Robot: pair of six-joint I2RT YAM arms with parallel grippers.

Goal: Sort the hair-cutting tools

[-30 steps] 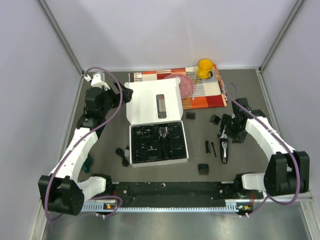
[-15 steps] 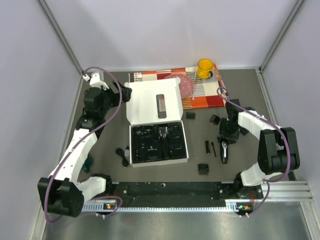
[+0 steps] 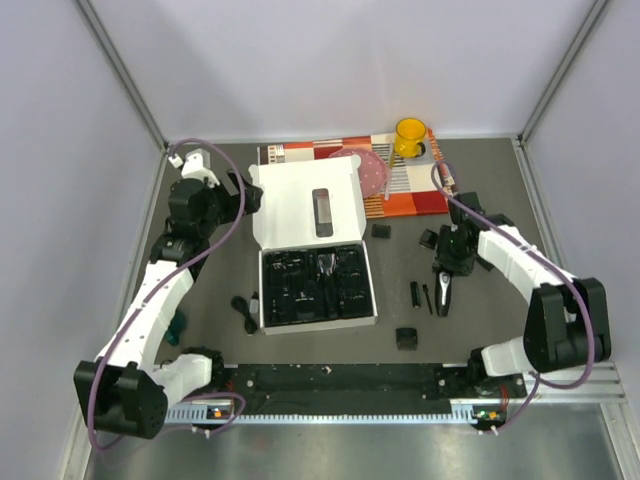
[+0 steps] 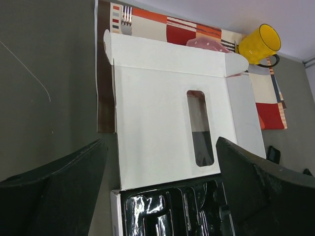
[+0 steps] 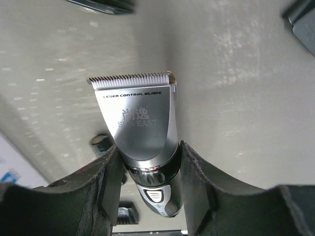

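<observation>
Clipper (image 5: 142,123) (blade outward) sits gripped between fingers of the right end effector (image 5: 150,152).

The white cardboard box (image 3: 300,205) lies open on the dark grey tabletop (image 3: 480,330). Its lid has a rectangular window (image 3: 322,212). The black moulded tray (image 3: 266,290) sits in the box's near half. Behind the box lies a striped orange, red and white mat (image 3: 415,185). A yellow cup (image 3: 409,136) stands on the mat's far right corner. A pink dotted item (image 3: 375,172) rests on the mat, beside the lid.
</observation>
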